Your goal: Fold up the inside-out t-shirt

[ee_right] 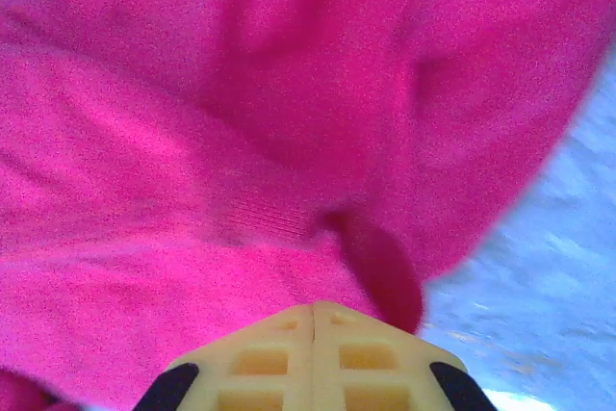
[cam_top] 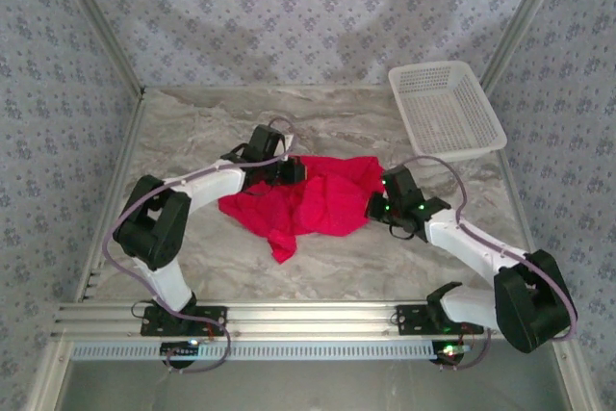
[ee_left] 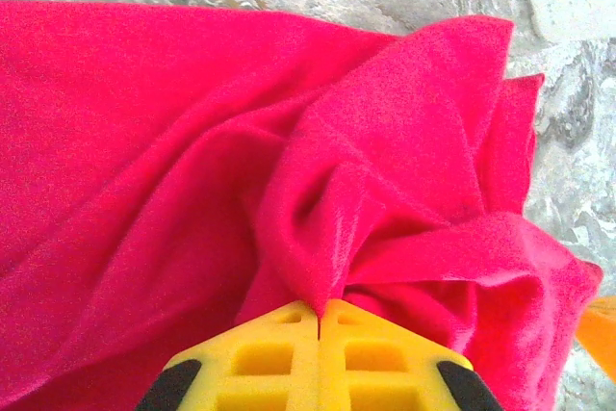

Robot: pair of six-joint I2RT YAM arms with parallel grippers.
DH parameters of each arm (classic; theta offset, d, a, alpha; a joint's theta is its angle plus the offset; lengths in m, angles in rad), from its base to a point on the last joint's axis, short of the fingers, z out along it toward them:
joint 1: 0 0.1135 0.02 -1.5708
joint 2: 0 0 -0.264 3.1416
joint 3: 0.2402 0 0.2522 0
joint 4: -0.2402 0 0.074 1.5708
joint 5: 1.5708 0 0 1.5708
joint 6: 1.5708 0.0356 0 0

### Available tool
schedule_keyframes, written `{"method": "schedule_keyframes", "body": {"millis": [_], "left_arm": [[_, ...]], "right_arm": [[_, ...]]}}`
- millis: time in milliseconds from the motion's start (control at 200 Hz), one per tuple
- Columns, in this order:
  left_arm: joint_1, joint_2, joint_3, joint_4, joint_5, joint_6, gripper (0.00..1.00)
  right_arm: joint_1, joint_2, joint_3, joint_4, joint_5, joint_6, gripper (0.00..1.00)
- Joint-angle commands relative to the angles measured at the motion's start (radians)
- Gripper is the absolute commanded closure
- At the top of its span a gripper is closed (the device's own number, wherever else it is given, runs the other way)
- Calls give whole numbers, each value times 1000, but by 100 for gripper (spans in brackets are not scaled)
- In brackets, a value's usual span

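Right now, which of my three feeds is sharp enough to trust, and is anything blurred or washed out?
Left wrist: sharp; the folds of the t-shirt and the yellow fingers read crisply. Right wrist: soft and smeared, cloth texture barely resolves, the table looks washed bluish-white. Top external: evenly lit, no glare, slightly soft but usable.

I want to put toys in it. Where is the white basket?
In the top view, the white basket sits at the table's far right corner, apart from the red shirt.
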Motion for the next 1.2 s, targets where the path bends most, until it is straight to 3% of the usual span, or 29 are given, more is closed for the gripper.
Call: {"method": "schedule_keyframes", "body": {"millis": [0,90,165,260,370,460,510,600,635,785,944,1044,1194], "left_arm": [[-5,-5,6,-11,-18,3,100],[-8,-35,5,-38,-35,17,100],[-12,-61,2,-62,-55,30,100],[-12,-84,-2,-88,-63,37,100],[-12,-120,-28,-92,-76,37,100],[-13,-149,-43,-102,-86,37,100],[-12,-164,-52,-101,-88,37,100],[-11,-187,-64,-106,-96,40,100],[-10,-194,-66,-114,-99,45,100],[-2,-220,-79,-115,-106,53,100],[-10,-211,-82,-93,-94,45,100],[-19,-197,-83,-82,-94,38,100],[-32,-191,-78,-93,-91,39,99]], "right_arm": [[13,-19,30,2,48,20,100],[44,-13,88,-24,20,-8,100],[76,23,164,-45,-10,-24,72],[126,112,277,-68,-16,-37,52],[166,263,409,-100,-8,-38,40],[172,409,527,-161,16,-32,38],[168,482,584,-206,25,-34,45],[142,537,667,-285,34,-27,89],[128,514,656,-284,32,-26,100],[54,290,487,-213,-31,-53,100],[-18,79,268,-55,-294,-101,100],[-39,42,161,39,-397,-100,100],[-44,51,72,131,-422,-79,100]]}}
